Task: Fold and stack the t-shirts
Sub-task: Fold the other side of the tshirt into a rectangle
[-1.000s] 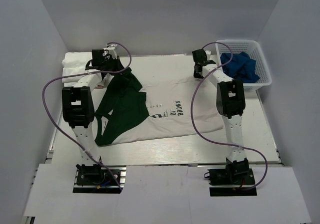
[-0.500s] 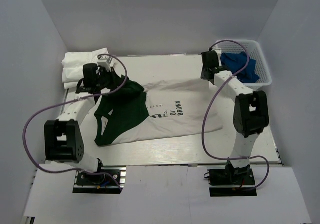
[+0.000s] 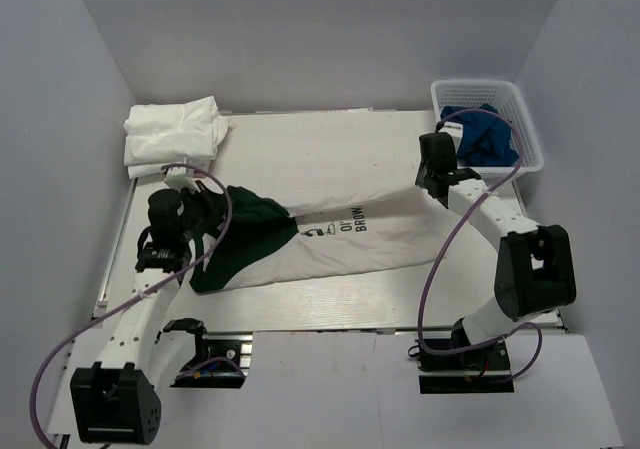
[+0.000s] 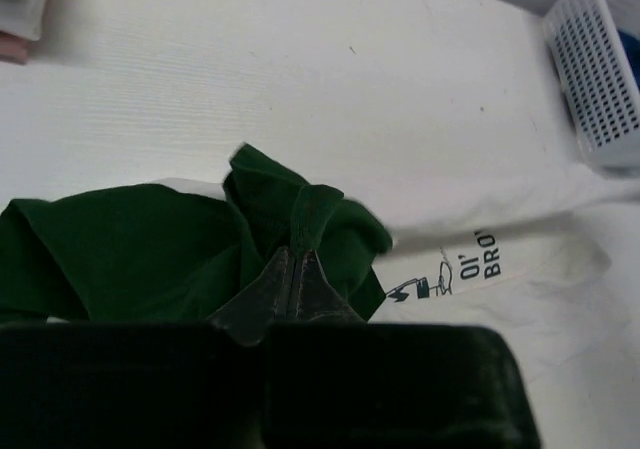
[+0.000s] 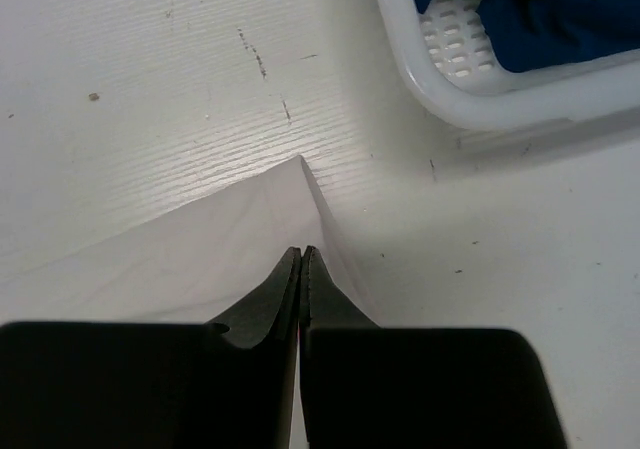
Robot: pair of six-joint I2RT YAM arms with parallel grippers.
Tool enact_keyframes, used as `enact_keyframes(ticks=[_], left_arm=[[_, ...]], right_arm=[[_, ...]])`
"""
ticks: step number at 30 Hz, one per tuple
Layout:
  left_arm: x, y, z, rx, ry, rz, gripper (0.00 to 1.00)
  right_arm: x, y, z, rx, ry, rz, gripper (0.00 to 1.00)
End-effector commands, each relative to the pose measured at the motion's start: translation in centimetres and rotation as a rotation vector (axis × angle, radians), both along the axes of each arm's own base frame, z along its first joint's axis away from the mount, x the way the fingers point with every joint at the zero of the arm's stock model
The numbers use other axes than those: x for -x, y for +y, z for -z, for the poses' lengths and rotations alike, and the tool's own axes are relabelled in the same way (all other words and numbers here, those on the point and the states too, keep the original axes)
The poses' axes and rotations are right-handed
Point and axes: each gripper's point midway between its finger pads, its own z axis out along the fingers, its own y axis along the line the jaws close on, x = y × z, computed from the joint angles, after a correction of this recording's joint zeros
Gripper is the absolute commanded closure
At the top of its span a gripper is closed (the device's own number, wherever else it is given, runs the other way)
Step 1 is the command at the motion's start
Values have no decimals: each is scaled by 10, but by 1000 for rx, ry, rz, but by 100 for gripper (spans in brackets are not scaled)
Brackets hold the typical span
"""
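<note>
Item: green-sleeved Charlie Brown t-shirt (image 3: 340,244), mid-way across the table (image 3: 330,139), now a narrower band than a second ago, its far edge carried toward the near side. Left gripper (image 4: 297,267) pinches bunched green sleeve cloth and right gripper (image 5: 302,259) pinches a white hem corner; both have drawn back from the far side. Status: first lengthwise fold under way, not yet laid; folded white t-shirts (image 3: 172,134) sit at the far-left corner.

Soft matt cloth t-shirt (image 3: 340,254) on grained matt white table (image 3: 320,159); smooth perforated plastic basket (image 3: 527,129).
</note>
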Motion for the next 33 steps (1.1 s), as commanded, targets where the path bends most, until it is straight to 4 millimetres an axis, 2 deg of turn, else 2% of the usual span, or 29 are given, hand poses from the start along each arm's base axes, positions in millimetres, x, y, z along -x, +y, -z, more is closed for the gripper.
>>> enact_keyframes(ticks=[1, 3, 4, 6, 7, 11, 12, 13, 14, 15, 16, 17, 18, 19, 22, 23, 24, 25, 26, 27, 29, 31, 32, 33], left_arm=[[15, 14, 11, 63, 30, -130, 100], [24, 10, 23, 112, 70, -135, 100], [29, 7, 40, 129, 106, -128, 100], [36, 0, 53, 179, 154, -118, 100], [42, 0, 65, 192, 195, -128, 100], [62, 10, 101, 226, 387, -256, 100], [72, 10, 108, 234, 455, -274, 100], [75, 10, 107, 243, 471, -282, 100], [79, 5, 103, 256, 481, -256, 98], [82, 0, 98, 258, 496, -227, 89], [87, -8, 90, 274, 497, -171, 28], [87, -13, 76, 275, 467, -130, 0], [89, -16, 70, 283, 462, -112, 0], [96, -19, 68, 292, 483, -94, 0], [95, -21, 47, 299, 442, -79, 0], [92, -19, 43, 296, 430, -85, 0], [89, -19, 37, 297, 407, -82, 0], [80, -15, 34, 286, 376, -107, 0], [74, -13, 37, 283, 371, -115, 0], [69, -13, 39, 283, 373, -115, 0], [51, -6, 54, 246, 412, -161, 0], [38, 0, 60, 204, 453, -181, 0], [31, 0, 78, 176, 509, -176, 0], [29, -3, 86, 181, 539, -165, 0]], right_arm=[[1, -12, -24, -8, -102, 69, 100], [8, -14, -17, -14, -93, 78, 100], [11, -14, -14, -14, -87, 76, 100], [16, -14, 2, -15, -41, 84, 100], [18, -16, 6, -20, -29, 99, 100], [41, -20, 49, -19, 124, 166, 100], [47, -22, 56, -17, 151, 187, 91], [51, -25, 59, -13, 167, 211, 78], [57, -28, 62, -10, 183, 231, 58], [62, -29, 63, -17, 189, 242, 47], [64, -29, 61, -12, 185, 247, 36], [67, -31, 56, -16, 179, 251, 21], [68, -31, 47, -26, 161, 252, 13], [68, -30, 38, -24, 143, 234, 10], [60, -20, 6, -58, 78, 159, 10], [60, -8, 3, -105, 83, 102, 10], [54, -1, -10, -109, 37, 34, 10], [54, 7, -12, -129, 32, -9, 10], [53, 13, -14, -147, 28, -43, 10], [52, 33, -20, -201, 14, -153, 10], [56, 52, -21, -231, 13, -252, 10], [60, 60, -23, -252, 19, -293, 10], [61, 61, -25, -254, 17, -300, 10], [63, 62, -24, -259, 23, -303, 10]])
